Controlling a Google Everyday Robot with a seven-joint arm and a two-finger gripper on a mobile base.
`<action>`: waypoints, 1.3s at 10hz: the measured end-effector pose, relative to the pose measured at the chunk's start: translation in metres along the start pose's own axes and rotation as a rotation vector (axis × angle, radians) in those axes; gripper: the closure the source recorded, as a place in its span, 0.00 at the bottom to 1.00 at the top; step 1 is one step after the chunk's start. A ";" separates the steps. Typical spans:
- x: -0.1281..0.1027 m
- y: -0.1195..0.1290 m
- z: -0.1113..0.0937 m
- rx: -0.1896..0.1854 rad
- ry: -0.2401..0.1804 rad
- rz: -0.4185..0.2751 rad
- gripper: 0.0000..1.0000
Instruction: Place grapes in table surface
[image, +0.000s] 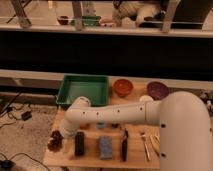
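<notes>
The grapes (56, 140), a dark red-purple bunch, lie at the front left corner of the light wooden table surface (92, 156). My white arm reaches across the table from the right and bends down at its left end. My gripper (66, 135) points down right beside the grapes, at their right edge, and the wrist hides most of it. I cannot tell whether it touches the bunch. A black rectangular block (79, 143) lies just right of the grapes.
A green tray (82, 89) stands at the back left, an orange bowl (122, 86) and a purple bowl (157, 90) at the back right. A blue sponge (105, 147), a black utensil (124, 146), a fork and a banana (150, 143) lie along the front.
</notes>
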 end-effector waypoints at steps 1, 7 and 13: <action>0.000 -0.005 0.001 0.006 -0.004 -0.004 0.20; -0.004 -0.021 0.029 0.009 -0.062 -0.032 0.31; -0.005 -0.024 0.030 0.032 -0.082 -0.029 0.92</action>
